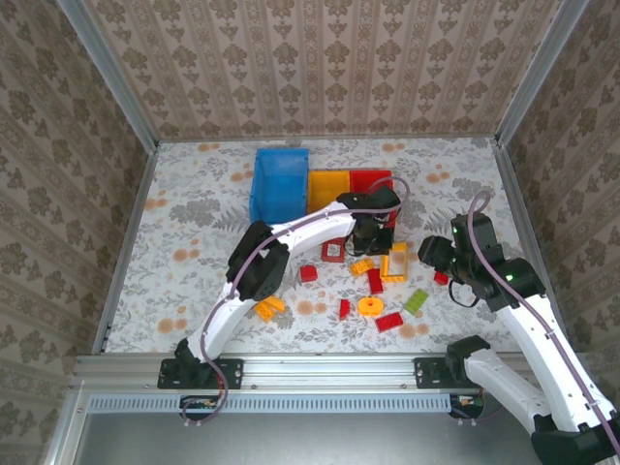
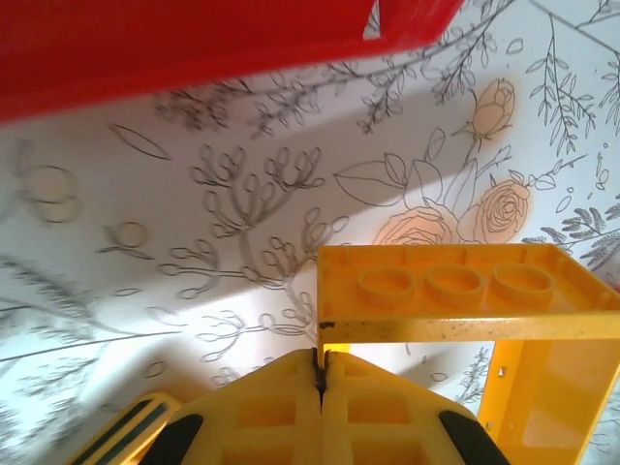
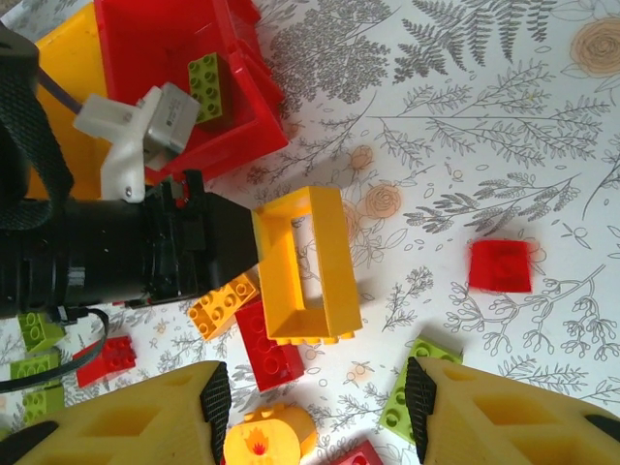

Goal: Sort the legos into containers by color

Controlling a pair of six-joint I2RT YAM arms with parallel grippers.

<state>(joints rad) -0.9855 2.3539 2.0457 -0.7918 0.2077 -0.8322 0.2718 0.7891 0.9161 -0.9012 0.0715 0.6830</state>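
Observation:
My left gripper (image 1: 373, 242) (image 2: 322, 363) is shut on the left wall of a yellow frame lego (image 2: 455, 291) (image 3: 334, 252) (image 1: 395, 262), just in front of the red container (image 1: 373, 180) (image 2: 194, 39). The yellow container (image 1: 327, 184) and the blue one (image 1: 281, 179) stand left of it. A green brick (image 3: 206, 85) lies inside the red container. My right gripper (image 1: 433, 254) (image 3: 315, 397) hangs open above loose legos: a yellow disc (image 3: 266, 441), a green brick (image 3: 417, 387), a red brick (image 3: 266, 344) and an orange brick (image 3: 221, 305).
More legos lie across the table's middle: a red plate (image 3: 499, 264), a red frame (image 1: 332, 250), a red brick (image 1: 308, 273), an orange piece (image 1: 269, 308), a red plate (image 1: 388, 322), a green plate (image 1: 417, 300). Wallpapered walls and metal rails enclose the table.

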